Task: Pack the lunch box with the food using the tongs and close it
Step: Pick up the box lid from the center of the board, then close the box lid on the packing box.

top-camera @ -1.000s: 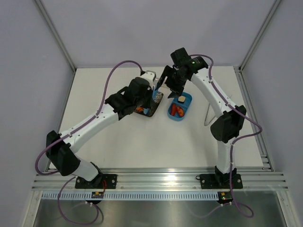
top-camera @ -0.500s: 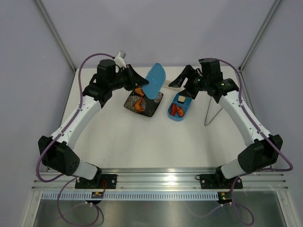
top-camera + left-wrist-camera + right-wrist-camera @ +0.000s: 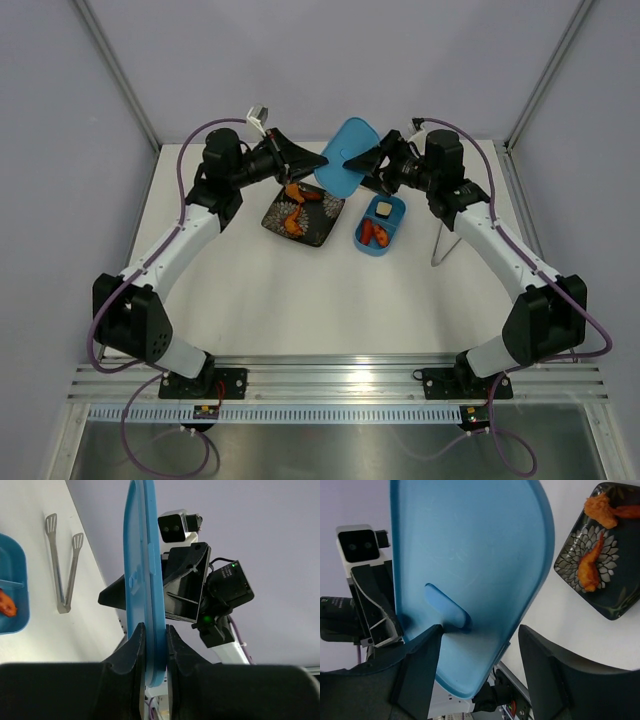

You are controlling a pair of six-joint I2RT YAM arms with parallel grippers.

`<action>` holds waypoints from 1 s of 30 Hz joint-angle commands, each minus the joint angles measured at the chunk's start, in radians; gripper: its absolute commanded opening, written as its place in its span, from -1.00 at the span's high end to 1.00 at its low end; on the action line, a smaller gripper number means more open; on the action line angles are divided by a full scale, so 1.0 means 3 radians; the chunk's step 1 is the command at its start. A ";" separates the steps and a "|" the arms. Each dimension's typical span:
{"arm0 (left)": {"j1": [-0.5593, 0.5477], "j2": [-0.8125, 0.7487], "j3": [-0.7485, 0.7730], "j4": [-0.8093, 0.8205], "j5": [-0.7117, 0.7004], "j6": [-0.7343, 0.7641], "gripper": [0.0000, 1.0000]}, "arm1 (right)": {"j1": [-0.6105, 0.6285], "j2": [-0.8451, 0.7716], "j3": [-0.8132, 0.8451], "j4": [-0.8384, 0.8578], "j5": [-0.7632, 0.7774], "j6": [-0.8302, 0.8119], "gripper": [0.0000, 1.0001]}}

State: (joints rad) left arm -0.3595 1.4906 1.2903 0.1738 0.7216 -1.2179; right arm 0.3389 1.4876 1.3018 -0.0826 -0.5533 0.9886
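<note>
The blue lid (image 3: 345, 165) of the lunch box is held up in the air, edge-on in the left wrist view (image 3: 145, 580). My left gripper (image 3: 155, 645) is shut on its rim. My right gripper (image 3: 477, 650) is open and straddles the lid's (image 3: 465, 565) other edge; one finger (image 3: 415, 665) lies near its face, the other stands apart. The open lunch box (image 3: 393, 238) sits below on the table with red-orange food (image 3: 372, 233) and a beige block (image 3: 383, 208) inside. The silver tongs (image 3: 440, 245) lie to its right, also seen in the left wrist view (image 3: 62, 565).
A black patterned plate (image 3: 318, 232) left of the lunch box carries orange pieces (image 3: 293, 222); the right wrist view shows the plate (image 3: 615, 605) too. Grey walls and metal posts close in the table's back and sides.
The left arm swung the lid up off the plate area and right. The right gripper came up from beside the box to straddle the lid, its jaws narrowing.
</note>
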 commanded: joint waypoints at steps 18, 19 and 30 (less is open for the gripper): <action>0.0150 0.0262 -0.0338 0.1634 0.0371 -0.1232 1.00 | 0.0010 -0.0285 -0.0238 0.1160 -0.0124 0.0407 -0.02; 0.0165 0.0267 -0.0364 0.1706 0.0366 -0.1253 1.00 | 0.0010 -0.0295 -0.0233 0.1145 -0.0104 0.0386 -0.01; 0.0247 0.0369 -0.0380 0.1804 0.0371 -0.1340 1.00 | 0.0016 -0.0357 -0.0228 0.1078 -0.0017 0.0361 0.42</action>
State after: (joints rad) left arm -0.2989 1.5860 1.1622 0.6582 0.8131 -1.6131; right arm 0.3393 1.4265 1.2091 0.1898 -0.5632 1.1053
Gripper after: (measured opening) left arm 0.166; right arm 0.321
